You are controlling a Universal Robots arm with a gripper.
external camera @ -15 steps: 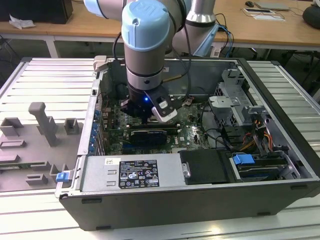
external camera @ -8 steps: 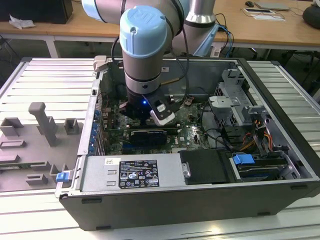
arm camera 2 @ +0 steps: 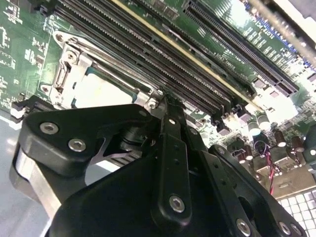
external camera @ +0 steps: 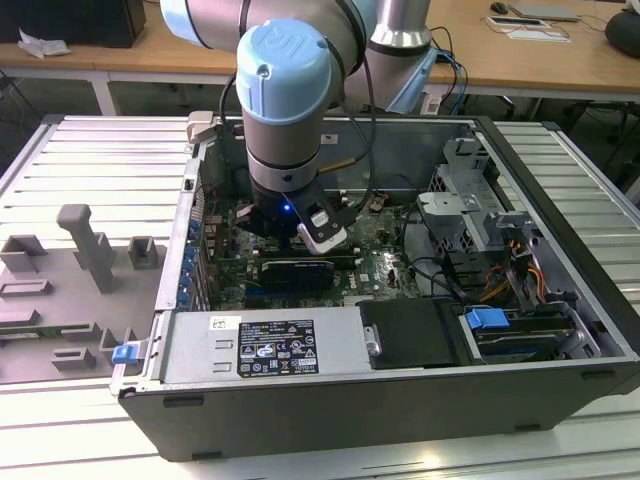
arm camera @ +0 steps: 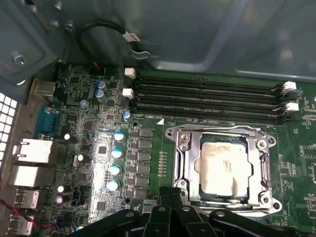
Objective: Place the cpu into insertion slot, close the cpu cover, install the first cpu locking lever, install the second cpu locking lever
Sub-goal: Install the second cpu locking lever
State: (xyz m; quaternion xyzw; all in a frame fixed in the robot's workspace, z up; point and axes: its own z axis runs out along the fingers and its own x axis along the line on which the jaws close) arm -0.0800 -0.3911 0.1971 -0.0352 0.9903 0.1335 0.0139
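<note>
The cpu (arm camera: 224, 168) lies flat in its socket on the green motherboard, its pale metal face up; it also shows in the second wrist view (arm camera 2: 101, 91). The cpu cover (arm camera: 260, 165), a silvery frame, lies down around the chip. Thin metal lever rods run along the frame's edges; I cannot tell whether they are latched. My gripper (arm camera: 171, 193) hangs just beside the socket's near edge, fingers drawn together with nothing visible between them; its tips (arm camera 2: 165, 101) point at the socket's corner. In the exterior view the arm's wrist (external camera: 285, 150) reaches down into the open computer case.
Long black memory slots (arm camera: 207, 94) run beside the socket. Blue-topped capacitors (arm camera: 116, 153) and rear port blocks (arm camera: 29, 163) stand to one side. A black cable (arm camera: 106, 29) loops off the case wall. A power supply (external camera: 265, 345) and drive cage (external camera: 470, 210) fill the case.
</note>
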